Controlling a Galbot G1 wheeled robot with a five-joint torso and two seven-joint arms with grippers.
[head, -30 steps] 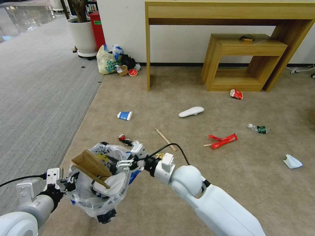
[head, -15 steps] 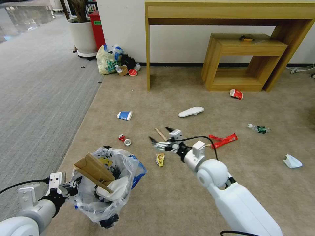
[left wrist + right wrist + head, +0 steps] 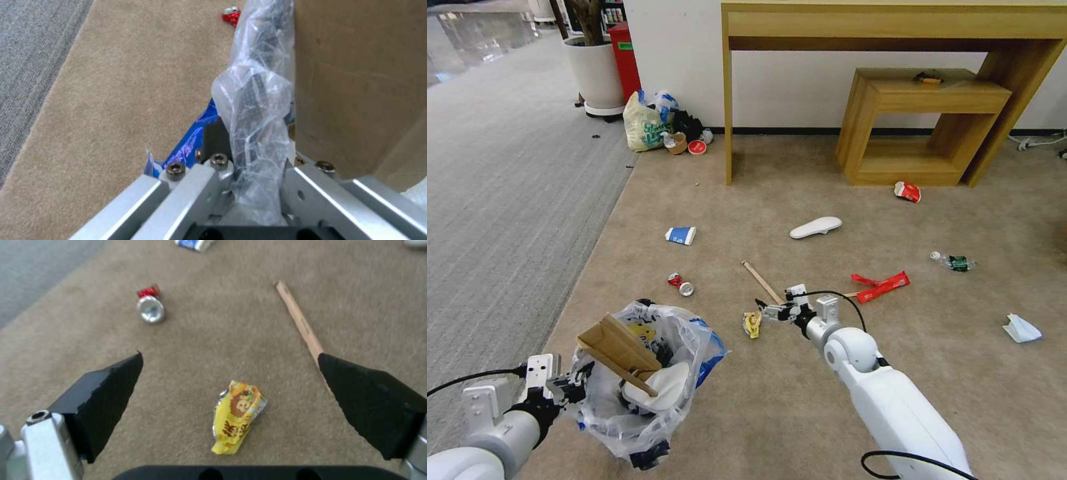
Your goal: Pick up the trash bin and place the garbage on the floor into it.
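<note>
Floor: beige carpet, litter scattered across it.
Trash bin: black, clear-bag lined, carried low at left; cardboard and white insole inside.
Left gripper: clamped on bin rim and bag plastic.
Right gripper: low over carpet, jaws spread wide, empty.
Wooden stick: close by one jaw; best kept outside the pinch.
Yellow wrapper: flat between the jaws; best approach straight down, centred, closing across the narrow width.
</note>
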